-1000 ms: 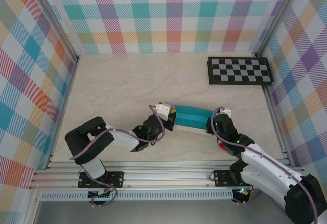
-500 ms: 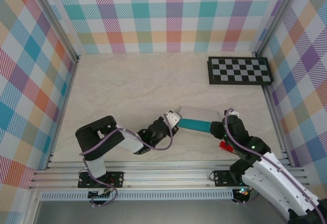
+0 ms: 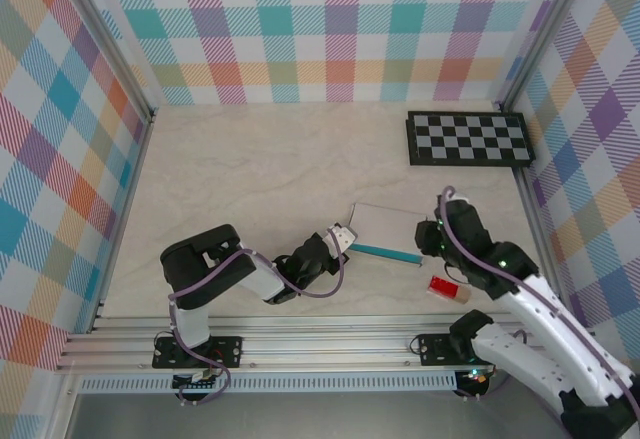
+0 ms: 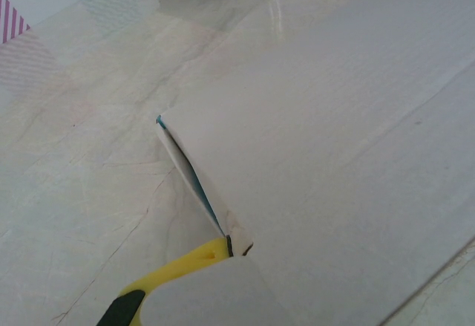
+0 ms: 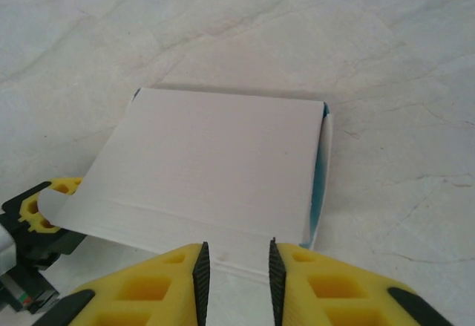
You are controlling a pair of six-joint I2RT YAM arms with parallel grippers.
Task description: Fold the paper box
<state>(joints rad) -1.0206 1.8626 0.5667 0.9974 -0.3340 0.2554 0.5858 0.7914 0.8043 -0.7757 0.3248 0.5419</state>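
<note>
The paper box [image 3: 384, 229] lies flattened near the table's front middle, white face up, with a teal edge along its near side. My left gripper [image 3: 341, 240] is shut on the box's left corner. In the left wrist view one yellow finger [image 4: 182, 266] pinches that corner of the box [image 4: 334, 140], and a white flap hides the other finger. My right gripper [image 3: 430, 240] hovers at the box's right end. In the right wrist view its jaws [image 5: 236, 258] stand apart above the near edge of the box [image 5: 215, 163], touching nothing.
A black-and-white checkerboard [image 3: 468, 139] lies at the back right. A small red block [image 3: 443, 288] sits on the table just in front of the right gripper. Plaid walls enclose the table, and an aluminium rail runs along its near edge.
The box has turned from a bulging teal face to a flat white face up. My left gripper has moved down with its corner. The right gripper has lifted and shifted slightly back.
</note>
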